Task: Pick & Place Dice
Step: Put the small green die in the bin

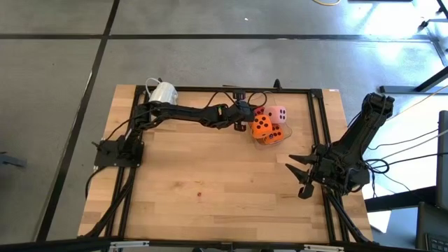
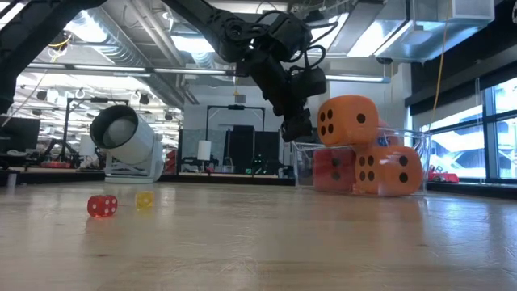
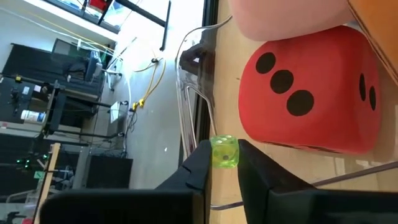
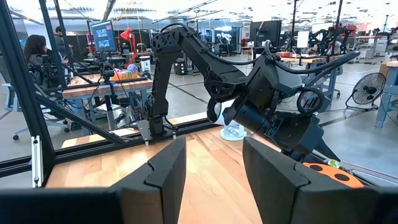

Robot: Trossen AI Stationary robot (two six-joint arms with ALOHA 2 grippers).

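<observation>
Dice: four soft-looking cubes with dark pips sit heaped in a clear container (image 2: 303, 166) right of centre in the low view and upper centre-right of the high view. One orange die (image 2: 347, 121) rides on top, a second orange die (image 2: 388, 170) lies below it, the red die (image 3: 311, 93) fills the centre-right of the left wrist view, and the pink die (image 1: 278, 113) lies at the heap's far side.

A tiny yellow-green die (image 3: 224, 151) is pinched between the fingers of the left claw (image 3: 222, 163), which is clenched on it just beside the container's wall, clear of the red die. By their look the large cubes are light and yielding; a grip across two opposite flat faces should hold best, and a squeeze may deform them. The tiny die is hard and easily flicked away.

The right claw (image 4: 214, 165) waits with fingers spread at the lower right of the high view.

Two further tiny dice, red (image 2: 102, 206) and yellow (image 2: 145, 200), rest on the wooden bench (image 1: 210, 182) at the low view's lower left, near a tipped white mug (image 2: 129, 141). Beyond lies a workshop with desks, a fan and people.
</observation>
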